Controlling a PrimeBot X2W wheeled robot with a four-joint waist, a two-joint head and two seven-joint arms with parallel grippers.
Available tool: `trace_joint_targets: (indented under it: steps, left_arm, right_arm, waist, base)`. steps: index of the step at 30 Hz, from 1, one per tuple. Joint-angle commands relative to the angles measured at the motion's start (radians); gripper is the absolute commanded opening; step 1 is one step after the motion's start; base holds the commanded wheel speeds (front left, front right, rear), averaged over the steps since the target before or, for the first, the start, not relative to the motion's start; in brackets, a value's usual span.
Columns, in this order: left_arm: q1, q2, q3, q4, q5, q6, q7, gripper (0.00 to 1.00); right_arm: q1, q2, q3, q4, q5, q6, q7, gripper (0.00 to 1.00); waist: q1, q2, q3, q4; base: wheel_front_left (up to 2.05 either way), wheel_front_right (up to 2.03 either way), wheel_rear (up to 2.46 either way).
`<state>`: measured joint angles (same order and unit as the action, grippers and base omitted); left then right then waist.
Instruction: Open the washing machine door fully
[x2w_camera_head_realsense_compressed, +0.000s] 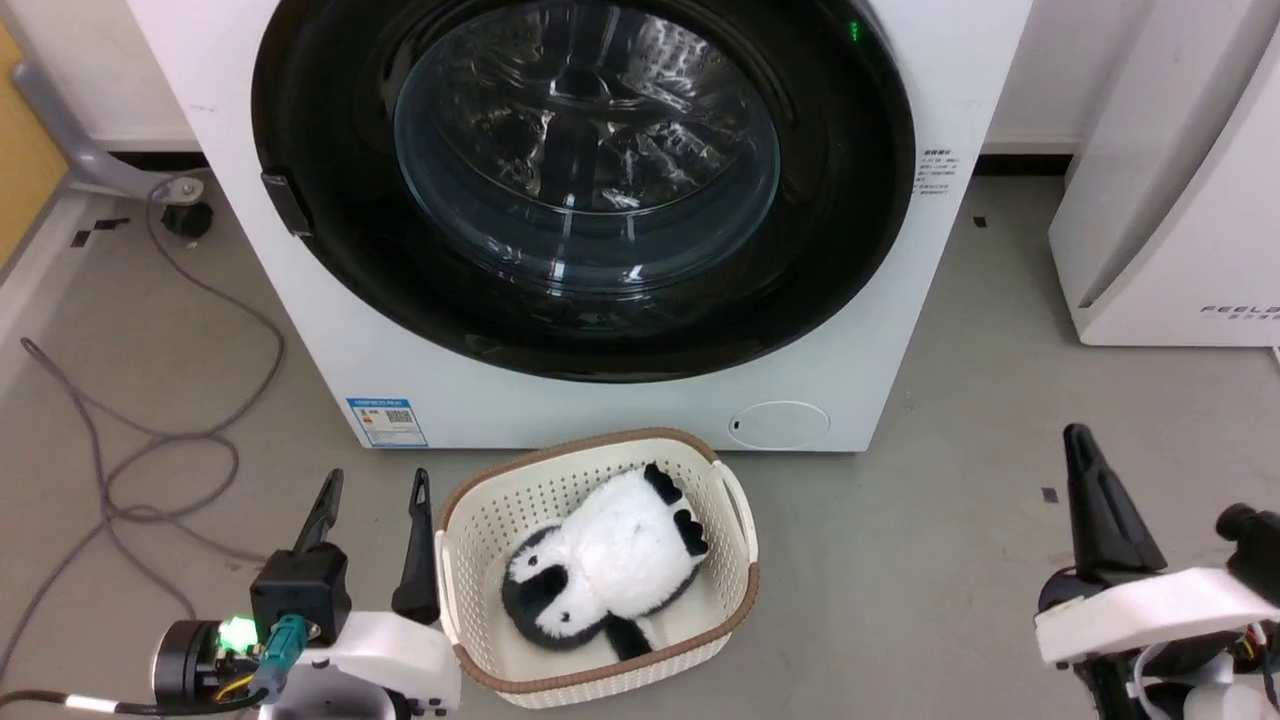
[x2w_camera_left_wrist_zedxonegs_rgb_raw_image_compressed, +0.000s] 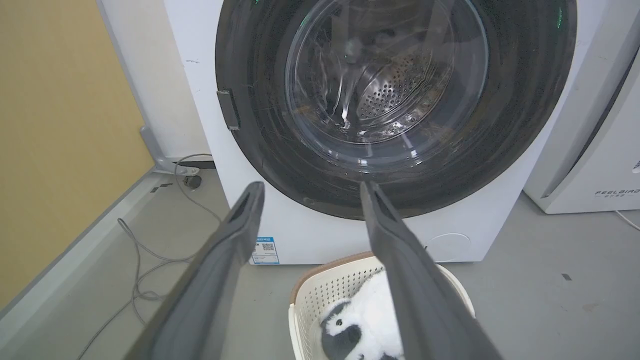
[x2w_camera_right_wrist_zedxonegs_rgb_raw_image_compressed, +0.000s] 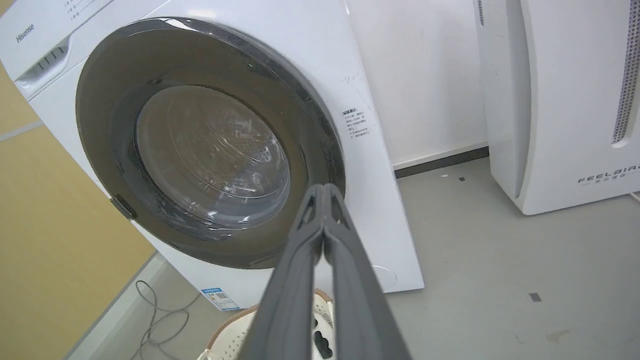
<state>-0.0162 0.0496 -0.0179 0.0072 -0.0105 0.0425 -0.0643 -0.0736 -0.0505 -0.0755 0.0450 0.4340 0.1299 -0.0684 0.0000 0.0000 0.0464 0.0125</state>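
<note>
Grippers both low on the floor side, well short of the washing machine door (x2w_camera_head_realsense_compressed: 585, 190), which sits closed flush in the front of the washing machine (x2w_camera_head_realsense_compressed: 300, 330), ahead of and above them. Small dark handle (x2w_camera_head_realsense_compressed: 285, 203) on the door rim, up ahead of the left gripper (x2w_camera_head_realsense_compressed: 376, 482). Left gripper fingers spread, nothing between them. Just to its right, white basket (x2w_camera_head_realsense_compressed: 745, 520) holding a plush penguin (x2w_camera_head_realsense_compressed: 620, 555). Right gripper (x2w_camera_head_realsense_compressed: 1078, 440) fingers pressed together, empty. Off to its right, white appliance (x2w_camera_head_realsense_compressed: 1170, 200), lettering possibly "FEELBIRD".
</note>
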Motion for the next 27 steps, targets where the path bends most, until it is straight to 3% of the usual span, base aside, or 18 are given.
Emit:
trace_joint_targets:
  steps: [1,27]
  left_arm:
    - [-0.019,0.000,-0.001,-0.001,-0.003,0.009,-0.013,1.00]
    - [-0.123,0.001,-0.013,-0.026,-0.010,0.048,-0.067,1.00]
  right_arm:
    - [-0.030,-0.002,-0.011,0.012,0.039,0.000,-0.010,0.00]
    - [-0.449,-0.134,-0.102,0.275,0.418,0.000,0.048,0.00]
  waist:
    - [0.0000,0.0000,0.008,0.002]
    - [0.0000,0.0000,0.175,0.057]
  base:
    - [0.00,0.00,0.00]
    - [0.00,0.00,0.00]
